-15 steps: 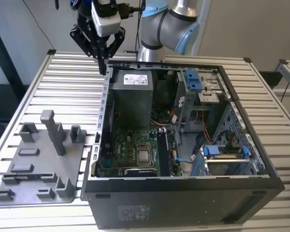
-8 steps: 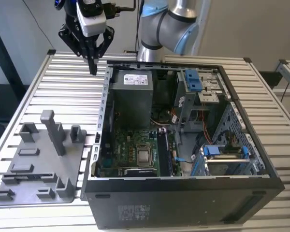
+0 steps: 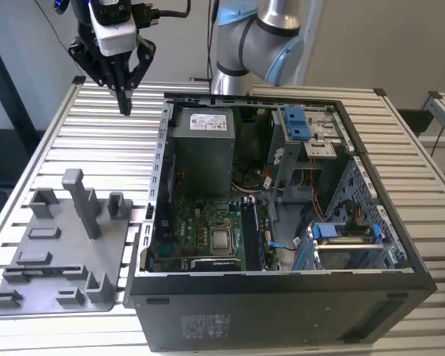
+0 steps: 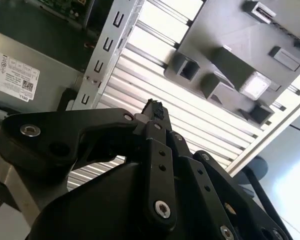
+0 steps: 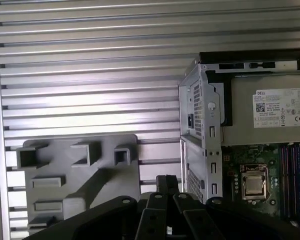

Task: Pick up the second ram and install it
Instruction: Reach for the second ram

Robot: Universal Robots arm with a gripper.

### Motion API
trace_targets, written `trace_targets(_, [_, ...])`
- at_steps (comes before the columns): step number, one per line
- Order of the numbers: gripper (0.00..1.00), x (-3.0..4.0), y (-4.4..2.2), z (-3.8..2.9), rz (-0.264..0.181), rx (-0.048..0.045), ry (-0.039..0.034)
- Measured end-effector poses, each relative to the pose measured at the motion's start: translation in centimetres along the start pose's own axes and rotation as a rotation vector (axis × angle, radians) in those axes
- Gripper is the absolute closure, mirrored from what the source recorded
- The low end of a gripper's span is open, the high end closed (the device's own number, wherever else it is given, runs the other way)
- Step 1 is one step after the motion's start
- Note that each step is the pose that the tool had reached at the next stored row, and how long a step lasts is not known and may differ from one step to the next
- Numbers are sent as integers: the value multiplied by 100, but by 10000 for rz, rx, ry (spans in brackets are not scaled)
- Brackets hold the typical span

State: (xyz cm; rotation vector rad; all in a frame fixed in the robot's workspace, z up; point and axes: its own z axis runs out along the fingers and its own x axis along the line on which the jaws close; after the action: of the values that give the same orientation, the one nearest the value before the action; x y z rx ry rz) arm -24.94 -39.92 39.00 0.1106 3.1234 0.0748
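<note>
We find the gripper (image 3: 124, 107) closed on nothing, hanging above the slatted table (image 3: 111, 144) beside the open case (image 3: 282, 315), consistent with the second ram (image 3: 249, 234) apparently still sitting in the grey holder tray.

Slatted table top (image 3: 111, 141): bare silver aluminium, ribbed, satin sheen.
Grey holder tray (image 3: 59, 256), on the exterior view's left: matt plastic, slightly grainy.
Open computer case (image 3: 282, 311): matt black outer panel; bare grey sheet metal inside, partly perforated.
Green circuit board (image 3: 196, 233): glossy.
Blue drive latches (image 3: 297, 122): smooth plastic.
Black gripper (image 3: 124, 104): matt, with bright metal screws.
</note>
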Motion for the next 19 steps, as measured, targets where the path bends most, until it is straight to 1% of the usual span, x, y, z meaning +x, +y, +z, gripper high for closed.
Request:
trace_targets(4, [89, 117, -8, 0, 0, 0, -1])
trace_targets(9, [89, 227, -16, 6, 0, -1, -1])
trace_targets(16, [89, 405, -30, 18, 0, 0, 0])
trace_targets(19, [89, 499, -37, 24, -1, -1, -1])
